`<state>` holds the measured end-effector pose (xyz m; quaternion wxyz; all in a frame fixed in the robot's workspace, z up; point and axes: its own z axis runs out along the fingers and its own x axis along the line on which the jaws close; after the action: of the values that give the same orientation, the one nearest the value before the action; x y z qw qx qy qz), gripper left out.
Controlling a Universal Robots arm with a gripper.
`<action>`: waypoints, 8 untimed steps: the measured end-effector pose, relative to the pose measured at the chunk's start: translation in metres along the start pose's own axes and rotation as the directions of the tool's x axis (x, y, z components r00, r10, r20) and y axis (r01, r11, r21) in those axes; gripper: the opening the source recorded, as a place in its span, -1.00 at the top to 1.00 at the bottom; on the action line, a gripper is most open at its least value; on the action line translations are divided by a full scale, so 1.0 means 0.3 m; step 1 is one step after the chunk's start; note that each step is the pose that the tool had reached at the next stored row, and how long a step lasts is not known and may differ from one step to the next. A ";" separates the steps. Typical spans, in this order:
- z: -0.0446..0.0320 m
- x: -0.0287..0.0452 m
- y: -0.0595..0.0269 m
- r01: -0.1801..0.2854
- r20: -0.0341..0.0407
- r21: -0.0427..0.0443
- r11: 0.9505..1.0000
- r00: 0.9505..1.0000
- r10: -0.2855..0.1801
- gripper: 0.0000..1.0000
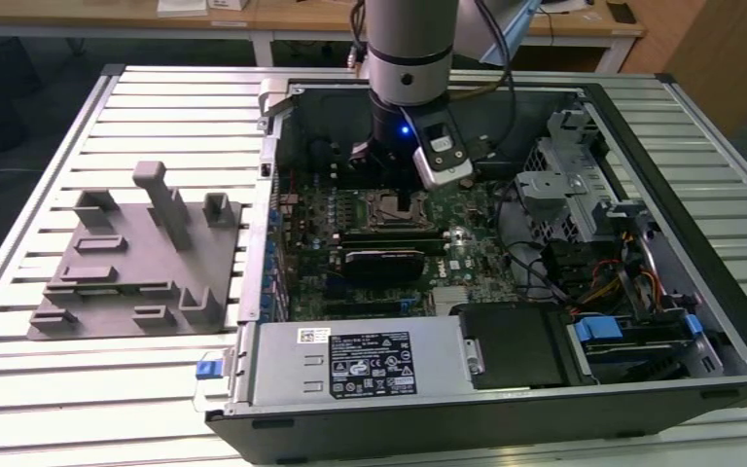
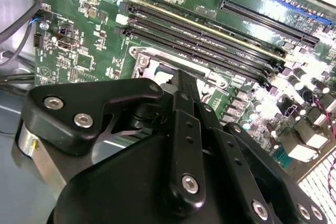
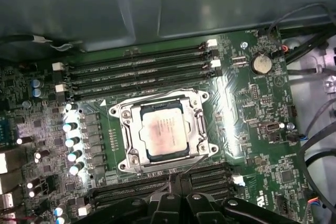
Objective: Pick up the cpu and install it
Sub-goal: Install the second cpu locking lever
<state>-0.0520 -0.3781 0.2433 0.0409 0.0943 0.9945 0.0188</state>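
Sitting in its metal socket [image 3: 163, 132], the cpu [image 3: 164, 130], fingers [image 3: 176, 203] above, shut on nothing.

A: The flat square silver-grey metal-topped cpu [image 3: 164, 132] has a faint pinkish sheen and a thin pale rim. Around the cpu runs the shiny silver metal socket frame [image 3: 201, 125].

B: And beneath it?

A: The dark green printed motherboard [image 3: 252, 124], speckled with pale traces. Beside the cpu lie long black memory slots [image 3: 136, 69] with white end clips.

B: The black jointed metal gripper [image 3: 181, 203]?

A: Matte black, silver screws.
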 end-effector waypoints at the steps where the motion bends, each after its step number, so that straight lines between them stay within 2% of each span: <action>1: 0.004 0.001 -0.001 0.001 0.000 0.000 1.000 1.000 -0.001 0.79; 8: 0.020 0.008 -0.016 0.021 -0.001 -0.002 1.000 1.000 -0.021 0.79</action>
<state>-0.0546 -0.3823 0.2368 0.0406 0.0840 0.9954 0.0192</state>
